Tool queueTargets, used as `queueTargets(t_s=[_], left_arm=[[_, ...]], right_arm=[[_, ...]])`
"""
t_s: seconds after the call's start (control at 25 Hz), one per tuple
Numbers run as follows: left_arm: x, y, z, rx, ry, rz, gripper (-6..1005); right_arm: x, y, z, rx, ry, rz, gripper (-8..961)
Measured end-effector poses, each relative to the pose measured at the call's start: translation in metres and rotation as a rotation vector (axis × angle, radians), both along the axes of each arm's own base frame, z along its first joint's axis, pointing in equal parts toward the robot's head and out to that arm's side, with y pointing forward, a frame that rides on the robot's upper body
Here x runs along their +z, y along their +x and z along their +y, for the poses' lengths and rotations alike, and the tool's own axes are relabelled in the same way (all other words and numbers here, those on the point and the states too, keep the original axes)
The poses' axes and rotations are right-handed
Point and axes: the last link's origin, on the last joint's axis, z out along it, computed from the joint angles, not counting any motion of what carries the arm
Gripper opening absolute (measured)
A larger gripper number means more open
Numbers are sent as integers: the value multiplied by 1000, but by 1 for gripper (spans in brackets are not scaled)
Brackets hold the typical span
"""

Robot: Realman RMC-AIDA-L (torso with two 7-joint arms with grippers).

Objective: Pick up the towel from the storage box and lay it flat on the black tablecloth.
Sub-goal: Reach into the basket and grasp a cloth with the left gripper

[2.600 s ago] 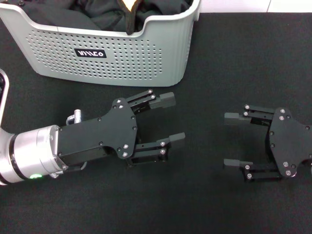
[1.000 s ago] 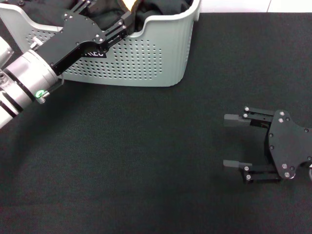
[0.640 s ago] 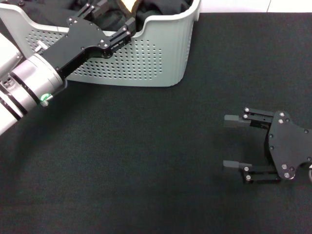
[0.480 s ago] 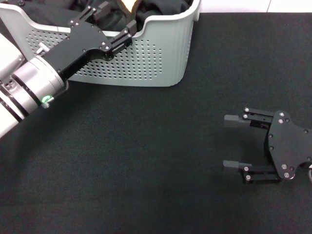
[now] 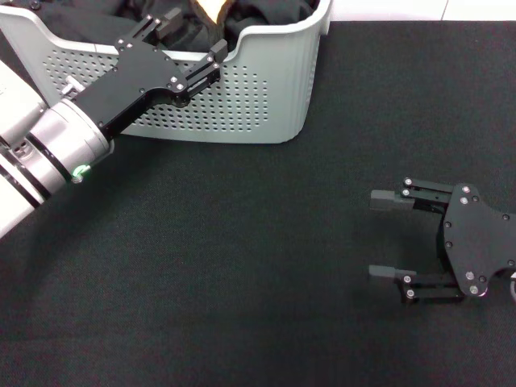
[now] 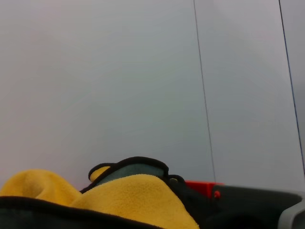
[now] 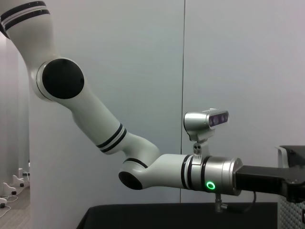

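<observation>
The storage box (image 5: 250, 105) is a light grey perforated basket at the far left of the black tablecloth (image 5: 242, 266). It holds crumpled black cloths. A small yellow fold of the towel (image 5: 211, 8) shows among them. In the left wrist view the towel (image 6: 128, 193) is close below, fuzzy yellow with a thin black hem and a grey-green patch. My left gripper (image 5: 193, 36) is open and reaches over the box's front rim, with its fingertips beside the fold. My right gripper (image 5: 380, 234) is open and empty, held still well above the tablecloth at the right.
The left gripper's body covers the box's black label. Several plain black cloths (image 5: 81, 20) fill the box around the towel. The right wrist view shows my left arm (image 7: 143, 167) reaching toward the box. A white wall lies past the tablecloth's far edge.
My left gripper has moved from above the tablecloth to the box and edged over its front rim toward the yellow fold. It has stayed open. The right arm has not moved.
</observation>
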Motion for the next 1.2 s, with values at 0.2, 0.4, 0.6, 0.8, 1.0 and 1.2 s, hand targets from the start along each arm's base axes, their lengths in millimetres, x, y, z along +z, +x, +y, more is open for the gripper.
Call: queueTargets(t_s=[0.2, 0.4, 0.6, 0.8, 1.0, 1.2], left_arm=[[1, -1, 0, 8, 10, -7, 653], [0, -1, -2, -2, 7, 1, 644], [-3, -2, -8, -37, 32, 44, 634], [-7, 0, -12, -64, 46, 53, 493], [-4, 0, -10, -54, 69, 40, 275], [1, 0, -7, -26, 107, 0, 133]], right_arm=[[0, 1, -1, -4, -3, 3, 771], [0, 1, 0, -5, -3, 3, 771], [-1, 1, 0, -2, 2, 1, 771], [-1, 1, 0, 0, 4, 1, 770], [-1, 1, 0, 0, 5, 1, 770], [-1, 1, 0, 1, 6, 1, 770]])
